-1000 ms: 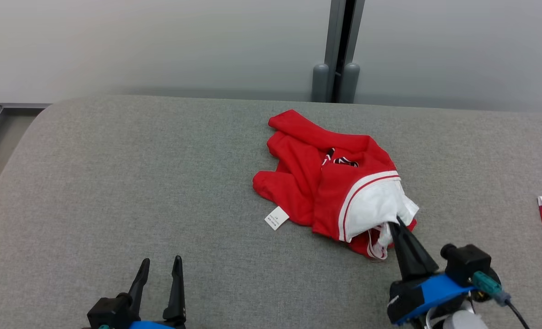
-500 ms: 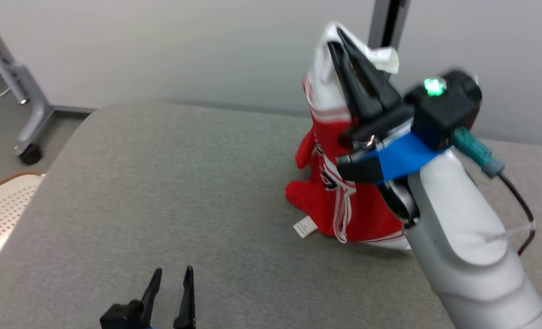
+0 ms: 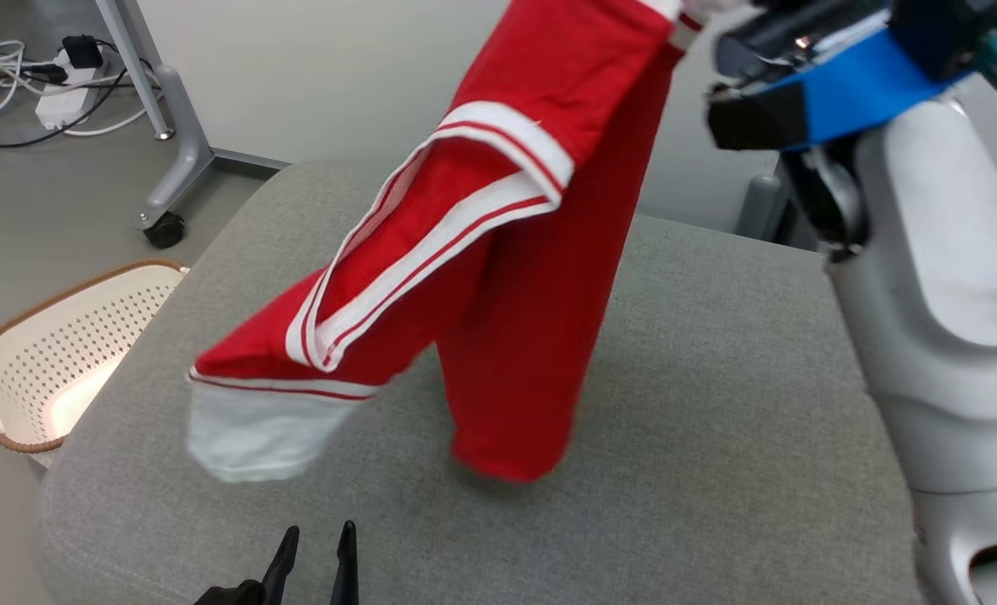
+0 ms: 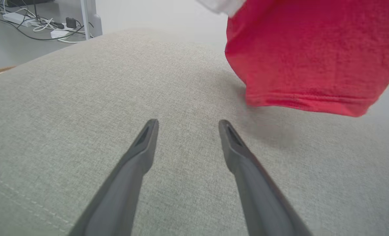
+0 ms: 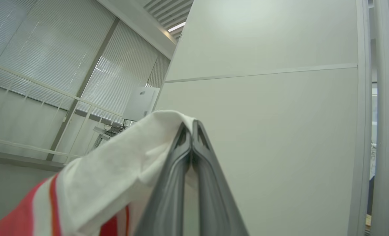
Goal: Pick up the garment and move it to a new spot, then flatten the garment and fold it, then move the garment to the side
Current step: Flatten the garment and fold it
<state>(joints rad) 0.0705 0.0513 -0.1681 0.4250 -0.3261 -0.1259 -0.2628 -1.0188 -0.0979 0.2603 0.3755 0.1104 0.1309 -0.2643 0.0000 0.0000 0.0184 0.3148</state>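
The garment [image 3: 515, 252], red with white and red striped trim, hangs high over the grey padded table [image 3: 716, 378]. Its white edge [image 5: 122, 170] is pinched between the tips of my right gripper [image 5: 191, 126], which is shut on it and raised toward the wall. Its lowest red part [image 4: 309, 65] brushes or hovers just above the table. My left gripper [image 3: 317, 538] stays low at the table's near edge, open with nothing between its fingers [image 4: 148, 144], a short way in front of the hanging cloth.
A white perforated laundry basket [image 3: 53, 353] with a brown rim stands on the floor to the left of the table. Behind it are a wheeled metal stand leg [image 3: 170, 168] and cables with a power strip [image 3: 53, 92]. My pale right forearm [image 3: 943, 294] fills the right side.
My right gripper has lifted the garment from a heap on the table to full hanging length. The head camera has swung left and tilted. The left gripper has stayed open and shifted a little.
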